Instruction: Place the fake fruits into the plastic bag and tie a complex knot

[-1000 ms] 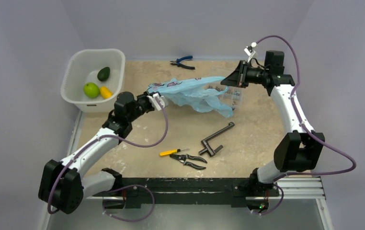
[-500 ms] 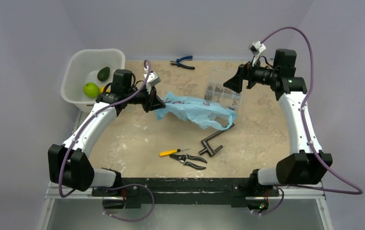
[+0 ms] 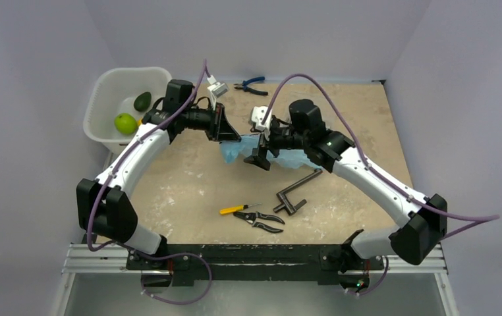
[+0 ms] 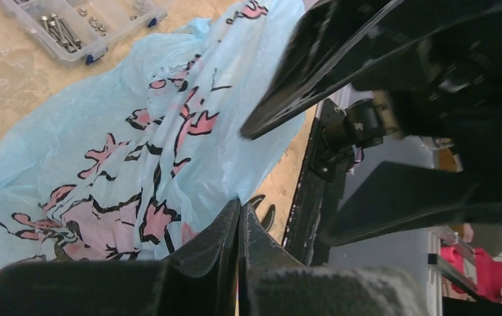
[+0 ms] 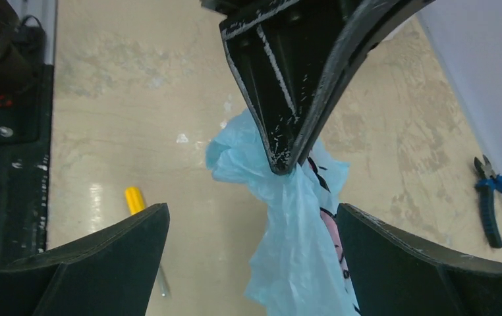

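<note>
One plastic bag [image 4: 123,145] (pink-black print [image 4: 199,122]), pinched by left hand [image 4: 238,214]

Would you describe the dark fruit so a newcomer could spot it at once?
Find the white tub at the far left corner of the table. Inside it, the dark green oval fruit lies farther back than the bright green round fruit, darker and longer.

Left end effector [image 4: 238,212] pinched closed, right end effector [image 5: 251,209] spread wide
</note>
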Tool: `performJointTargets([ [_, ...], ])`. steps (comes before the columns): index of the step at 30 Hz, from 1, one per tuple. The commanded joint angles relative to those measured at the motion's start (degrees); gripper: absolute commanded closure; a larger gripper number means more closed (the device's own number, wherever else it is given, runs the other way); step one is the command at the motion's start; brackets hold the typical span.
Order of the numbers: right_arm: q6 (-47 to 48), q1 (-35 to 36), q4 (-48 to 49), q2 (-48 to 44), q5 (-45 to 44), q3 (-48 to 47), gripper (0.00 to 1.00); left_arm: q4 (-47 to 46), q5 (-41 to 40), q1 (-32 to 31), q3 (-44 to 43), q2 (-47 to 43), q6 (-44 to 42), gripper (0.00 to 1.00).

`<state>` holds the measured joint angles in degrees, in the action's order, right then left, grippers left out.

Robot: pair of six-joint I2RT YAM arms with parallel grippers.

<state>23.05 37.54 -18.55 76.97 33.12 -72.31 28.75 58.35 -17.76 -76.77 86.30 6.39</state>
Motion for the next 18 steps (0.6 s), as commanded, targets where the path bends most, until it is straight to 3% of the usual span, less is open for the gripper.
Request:
performJointTargets([
  [1, 8.9, 1.8, 7.0, 2.8, -8.4, 3.4, 0.08, -4.1, 4.9, -0.1, -3.3, -0.6, 10.1, 1.00],
  [2, 10.1, 1.8, 6.9, 3.2, -8.7, 4.0, 0.21, -4.6, 5.1, 0.0, -3.4, -1.0, 11.3, 1.00],
  [3, 10.2, 1.8, 8.3, 3.0, -8.4, 4.9, 0.45, -4.6, 5.7, 0.1, -3.6, -1.4, 11.7, 1.00],
  [6, 7.4, 1.3, 9.6, 1.7, -7.0, 5.9, 0.99, -5.3, 9.2, 2.5, -4.1, -3.4, 11.6, 1.00],
  [7, 5.8, 0.8, 9.6, 1.4, -6.1, 5.6, 1.00, -5.2, 9.0, 4.0, -4.0, -4.9, 9.6, 0.85],
  [9, 3.5, -1.4, 7.1, 1.8, -1.3, 3.0, 1.00, -1.5, 6.3, 6.0, -4.4, -9.1, -0.2, 0.32],
  [11, 0.6, -4.3, 5.1, 2.7, 4.1, -0.5, 1.00, 4.4, 2.0, 6.2, -4.2, -13.9, -16.9, 0.04],
  [16, -2.3, -7.1, 0.9, 4.1, 14.0, -5.1, 1.00, 10.1, -4.1, 2.8, 3.9, -25.8, -55.5, 0.00],
  [18, -2.9, -7.2, 0.2, 4.6, 15.9, -5.7, 1.00, 5.3, -8.0, -0.9, 9.1, -30.6, -65.2, 0.00],
])
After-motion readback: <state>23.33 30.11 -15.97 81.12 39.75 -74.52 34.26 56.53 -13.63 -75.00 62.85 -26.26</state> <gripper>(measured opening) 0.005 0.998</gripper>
